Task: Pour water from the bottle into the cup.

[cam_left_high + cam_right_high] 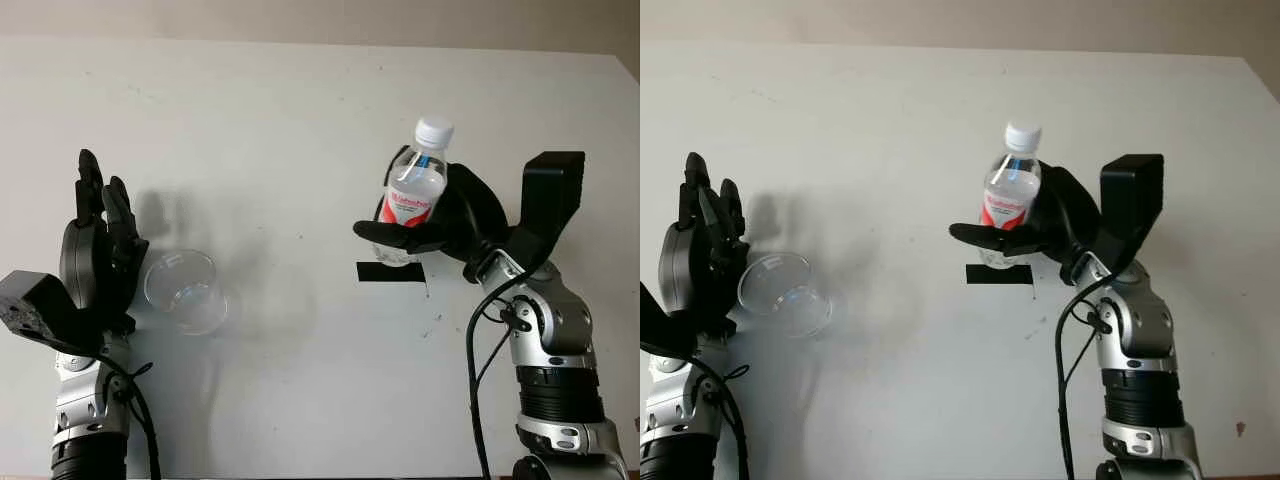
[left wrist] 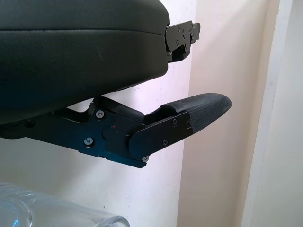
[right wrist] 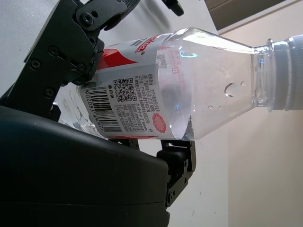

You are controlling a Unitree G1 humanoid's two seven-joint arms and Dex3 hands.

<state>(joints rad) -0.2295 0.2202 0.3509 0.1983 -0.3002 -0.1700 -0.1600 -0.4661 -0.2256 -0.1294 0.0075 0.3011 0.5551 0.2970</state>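
Observation:
A clear plastic water bottle [image 1: 416, 185] with a red-and-white label and a white cap [image 1: 434, 131] is held upright off the table at the right, my right hand [image 1: 425, 228] shut around its lower body. In the right wrist view the bottle [image 3: 180, 85] shows water inside and the cap on. A clear plastic cup [image 1: 185, 290] stands on the white table [image 1: 300, 120] at the left. My left hand [image 1: 98, 245] is open just to the left of the cup, and whether it touches the cup is unclear. The cup's rim [image 2: 57, 215] appears in the left wrist view.
A strip of black tape [image 1: 390, 271] lies on the table under the raised bottle. A beige wall [image 1: 320, 18] runs along the table's far edge. Bare white tabletop lies between the cup and the bottle.

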